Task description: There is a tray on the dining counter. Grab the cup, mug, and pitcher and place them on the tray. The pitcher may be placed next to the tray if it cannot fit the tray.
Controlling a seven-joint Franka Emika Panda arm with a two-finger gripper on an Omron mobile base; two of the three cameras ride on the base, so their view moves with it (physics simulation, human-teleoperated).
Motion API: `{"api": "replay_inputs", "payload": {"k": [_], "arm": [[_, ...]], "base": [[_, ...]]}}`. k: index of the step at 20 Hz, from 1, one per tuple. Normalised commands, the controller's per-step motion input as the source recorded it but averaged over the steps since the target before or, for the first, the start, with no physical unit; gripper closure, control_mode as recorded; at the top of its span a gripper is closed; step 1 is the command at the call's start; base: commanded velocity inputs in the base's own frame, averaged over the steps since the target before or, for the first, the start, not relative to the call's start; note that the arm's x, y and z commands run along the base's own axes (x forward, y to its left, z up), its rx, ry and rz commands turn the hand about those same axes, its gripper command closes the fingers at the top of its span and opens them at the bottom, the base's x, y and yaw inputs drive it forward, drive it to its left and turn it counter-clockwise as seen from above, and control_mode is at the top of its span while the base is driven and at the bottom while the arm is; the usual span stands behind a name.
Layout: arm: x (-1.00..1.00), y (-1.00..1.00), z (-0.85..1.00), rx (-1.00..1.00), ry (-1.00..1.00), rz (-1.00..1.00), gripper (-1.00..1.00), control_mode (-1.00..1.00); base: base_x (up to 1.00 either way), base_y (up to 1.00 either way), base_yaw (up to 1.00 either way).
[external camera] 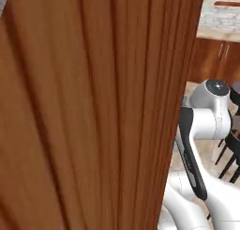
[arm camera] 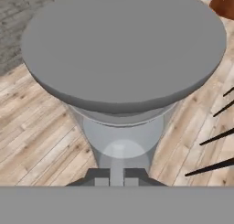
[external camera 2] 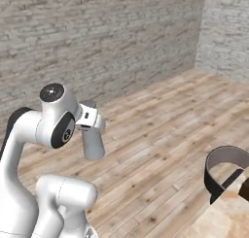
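Your gripper (external camera 2: 92,127) sits out in front of the arm's upper joint in the right base view, with the grey pitcher (external camera 2: 93,144) hanging from it. The jaws are drawn nearly together and clamped on the pitcher; you see this best in the hand view, where the two dark fingertips (arm camera: 101,176) sit close on either side of a thin part of the pitcher's (arm camera: 123,49) body at the bottom of the frame. From that camera the pitcher's broad round end faces you and covers most of the frame, with its narrower body running back toward the fingers.

The pitcher is off any surface. Below and around it in the hand view you see pale plank floor (arm camera: 41,127), and the right base view puts it in the air over the same wooden floor (external camera 2: 160,130), with a grey brick wall (external camera 2: 97,33) behind.

At the lower right corner of the right base view, a beige marble corner of the dining counter (external camera 2: 221,222) shows, with a dark curved chair back (external camera 2: 224,171) just beside it. The pitcher is well apart from that counter edge.

In the left base view a brown wood panel (external camera: 89,111) stands very close to the camera. To its right you see the white arm (external camera: 206,126), brown cabinets (external camera: 218,60) and dark chair legs (external camera: 229,158) beyond.
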Motion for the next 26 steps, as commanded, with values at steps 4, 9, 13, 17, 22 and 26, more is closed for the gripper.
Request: {"api": "replay_inputs", "payload": {"k": [4,9,13,17,22,26], "arm": [[0.0,0.0,0.0,0.0,0.0,0.0,1.0,1.0],[0.0,0.0,0.0,0.0,0.0,0.0,1.0,1.0],[0.0,0.0,0.0,0.0,0.0,0.0,1.0,1.0],[0.0,0.0,0.0,0.0,0.0,0.0,1.0,1.0],[0.0,0.0,0.0,0.0,0.0,0.0,1.0,1.0],[0.0,0.0,0.0,0.0,0.0,0.0,1.0,1.0]], "base": [[0.15,0.12,-0.81],[0.04,0.1,-0.82],[0.01,0.18,-0.82],[0.14,0.46,-0.74],[0.3,0.81,-0.59],[0.35,0.9,-0.55]]}}
